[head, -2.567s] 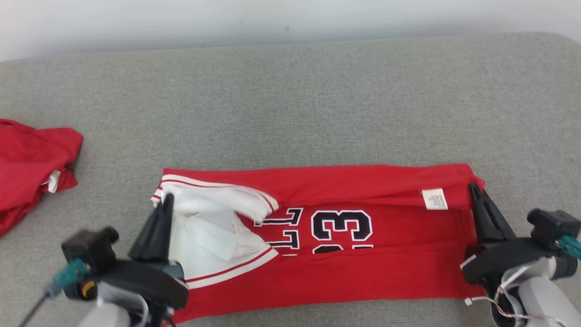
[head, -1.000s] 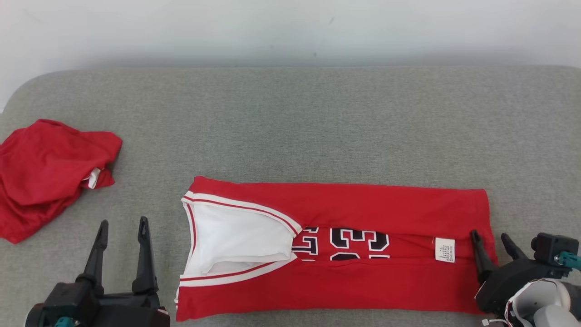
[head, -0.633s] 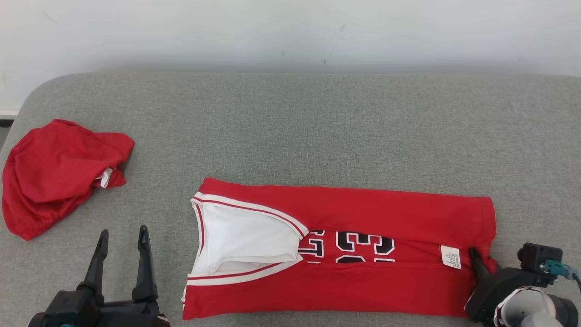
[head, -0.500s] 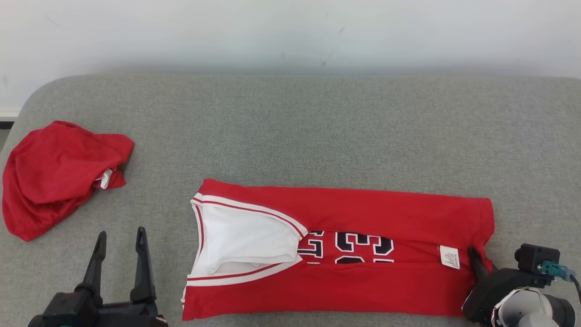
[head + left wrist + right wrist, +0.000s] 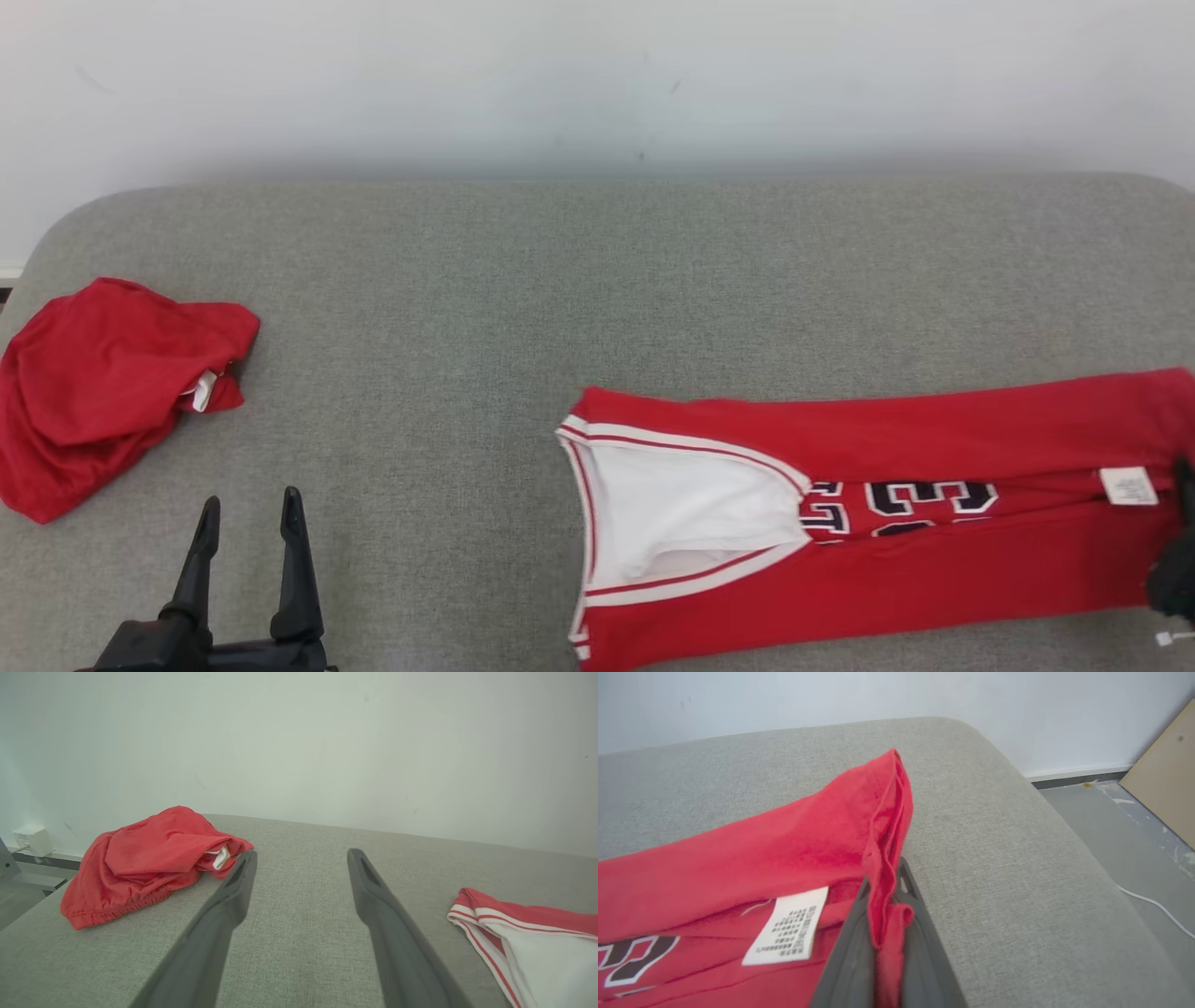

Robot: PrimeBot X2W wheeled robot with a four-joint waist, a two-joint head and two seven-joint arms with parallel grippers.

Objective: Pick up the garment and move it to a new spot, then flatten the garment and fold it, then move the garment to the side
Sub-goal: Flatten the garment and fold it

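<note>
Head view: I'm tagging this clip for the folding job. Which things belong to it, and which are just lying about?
Job: red jersey; right gripper, jaws shut on its hem; left gripper, open.
Lying about: crumpled red garment; white wall box.

The jersey [image 5: 934, 420] is matt red knit cloth; the cushion [image 5: 560, 280] is coarse grey woven fabric; the left gripper [image 5: 250, 502] has smooth, matt dark plastic fingers.

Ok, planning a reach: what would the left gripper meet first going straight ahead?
Probably nothing: the left gripper faces bare cushion, then the wall; the red bundle sits left of its line.
</note>
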